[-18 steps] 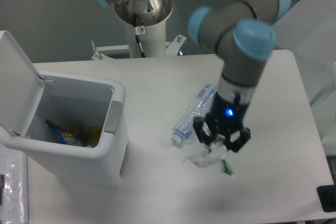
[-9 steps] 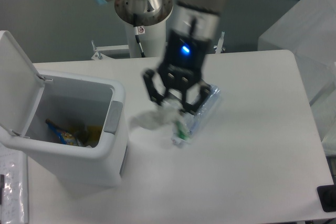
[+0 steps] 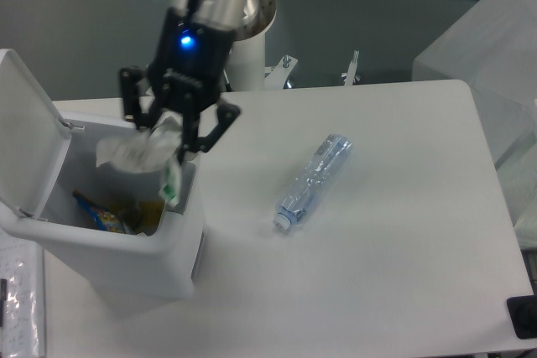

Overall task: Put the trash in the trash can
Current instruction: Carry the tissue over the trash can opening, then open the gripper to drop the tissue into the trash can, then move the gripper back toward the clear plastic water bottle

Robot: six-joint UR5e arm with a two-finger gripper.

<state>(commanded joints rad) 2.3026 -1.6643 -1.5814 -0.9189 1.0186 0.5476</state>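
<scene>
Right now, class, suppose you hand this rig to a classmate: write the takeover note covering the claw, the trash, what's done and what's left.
Claw: opening to release the tissue, held over the open bin at its right side.
Bottle: lying on the table, right of the bin, untouched.
Bin: lid up; blue and yellow wrappers lie inside.
Done: tissue picked up and brought over the bin.
Left: finish releasing the tissue into the bin, then fetch the bottle and drop it in too.
</scene>
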